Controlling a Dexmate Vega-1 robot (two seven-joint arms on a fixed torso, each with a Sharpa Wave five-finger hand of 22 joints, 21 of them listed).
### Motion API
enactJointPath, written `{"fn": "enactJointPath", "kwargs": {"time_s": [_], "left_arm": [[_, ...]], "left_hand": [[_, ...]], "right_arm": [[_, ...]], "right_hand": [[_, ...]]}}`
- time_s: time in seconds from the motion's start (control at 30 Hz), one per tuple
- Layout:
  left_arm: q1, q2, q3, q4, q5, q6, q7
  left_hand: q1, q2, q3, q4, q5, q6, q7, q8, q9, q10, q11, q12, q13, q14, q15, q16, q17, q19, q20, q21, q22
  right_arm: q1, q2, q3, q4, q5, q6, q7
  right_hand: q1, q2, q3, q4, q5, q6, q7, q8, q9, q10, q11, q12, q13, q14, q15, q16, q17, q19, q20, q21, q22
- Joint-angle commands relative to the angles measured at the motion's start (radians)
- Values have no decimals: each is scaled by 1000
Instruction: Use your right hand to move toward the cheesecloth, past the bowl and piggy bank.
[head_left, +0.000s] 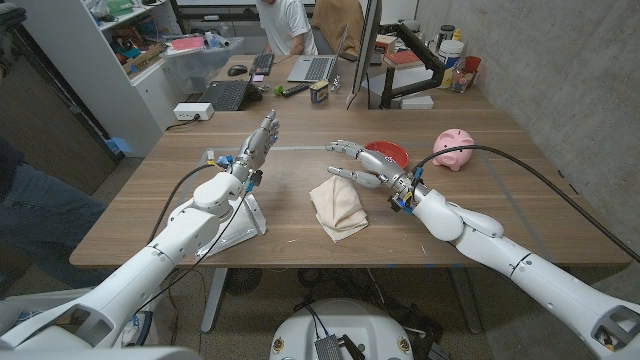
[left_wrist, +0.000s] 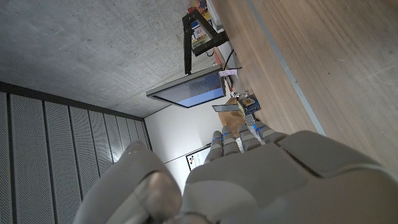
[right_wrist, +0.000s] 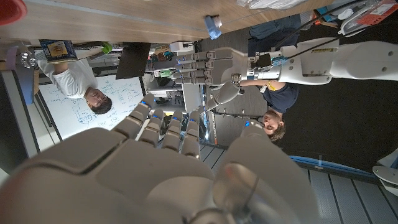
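A folded cream cheesecloth (head_left: 338, 207) lies on the wooden table (head_left: 500, 215) near its front middle. My right hand (head_left: 360, 165) hovers well above the table, by the cloth's far right corner, fingers spread and holding nothing. Right behind that hand sits a red bowl (head_left: 388, 155), and a pink piggy bank (head_left: 453, 149) stands further right. My left hand (head_left: 258, 140) is raised at the table's left middle, fingers straight and apart, empty. In the right wrist view my right hand (right_wrist: 168, 168) shows in front, my left hand (right_wrist: 208, 71) beyond it, and the bowl's red edge (right_wrist: 11, 10) at a corner.
A white stand (head_left: 232, 228) sits on the table under my left arm. Laptops (head_left: 228, 94), a monitor (head_left: 361, 50) and boxes crowd the far desk, where a person (head_left: 285, 25) sits. Another person's leg (head_left: 40, 215) is at the left edge. A black cable (head_left: 540, 165) crosses the right side.
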Motion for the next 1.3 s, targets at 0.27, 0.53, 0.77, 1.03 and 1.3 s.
{"fn": "enactJointPath", "kwargs": {"time_s": [0.27,0.53,0.77,1.03,1.3], "left_arm": [[-3,-4,9,-8,10,6,7],[-1,-7,8,-10,9,5,9],[-1,-9,10,-8,9,5,11],[-3,-8,11,-6,9,7,6],[-2,-5,11,-10,9,9,5]], "left_hand": [[3,12,-7,1,5,8,2,1,2,-2,-4,-1,-1,-5,3,-4,2,-16,-27,-1,3],[3,13,-9,1,6,8,1,0,2,-3,-8,-1,-1,-6,3,-4,2,-17,-26,-1,3],[4,14,-10,0,6,7,3,-1,2,-2,-5,-1,-1,-5,3,-4,2,-17,-26,0,3],[4,16,-12,0,6,6,4,-2,2,-1,-7,-1,-1,-4,2,-3,2,-17,-25,0,3],[5,17,-13,0,6,6,3,-3,2,-2,-7,-1,-1,-4,3,-3,2,-17,-24,0,3]], "right_arm": [[14,-25,-35,-38,-91,-65,-13],[26,-29,-53,-38,-126,-74,-23],[37,-31,-67,-38,-162,-89,-37],[48,-35,-88,-37,-204,-98,-51],[60,-38,-112,-42,-237,-109,-44]], "right_hand": [[10,0,0,-4,2,5,-9,-4,6,9,-4,6,0,0,16,1,3,2,12,-9,5],[7,0,-2,-3,1,14,-15,-2,6,14,-12,8,1,0,18,2,4,0,16,-15,5],[2,1,-4,-1,1,18,-16,-2,6,20,-14,10,1,4,18,4,5,0,18,-19,5],[0,0,-6,-1,1,24,-17,-1,6,27,-14,12,1,9,17,6,6,0,20,-22,5],[-3,0,-8,-1,2,25,-19,-2,6,26,-14,11,1,10,16,6,6,-1,22,-26,6]]}}
